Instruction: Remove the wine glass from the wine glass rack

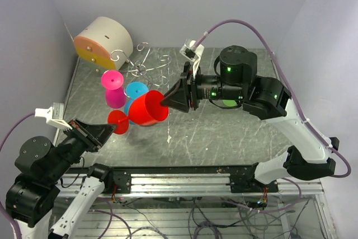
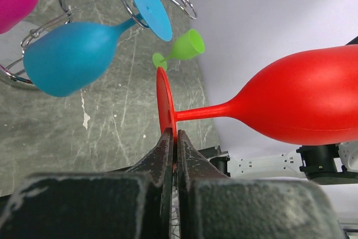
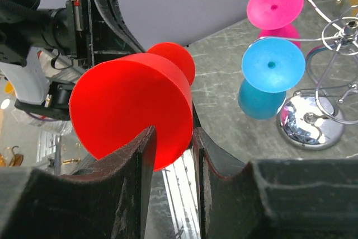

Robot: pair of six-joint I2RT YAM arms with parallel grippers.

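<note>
1. Your left claw (image 2: 174,138) is pinched shut on the thin flat foot (image 2: 163,99) of the red wine glass (image 2: 302,96); hold firm, as the smooth foot looks slippery
2. Your right claw (image 3: 173,138) has its fingers apart around the edge of the round bowl; close it to take hold of the glass
3. The glass lies sideways in the air, in the middle of the top view, off the wine glass rack (image 1: 150,62)
4. The rack, upper middle, is shiny curly wire; a pink glass (image 1: 114,90) and a blue glass (image 1: 136,89) hang there, so steer away
</note>
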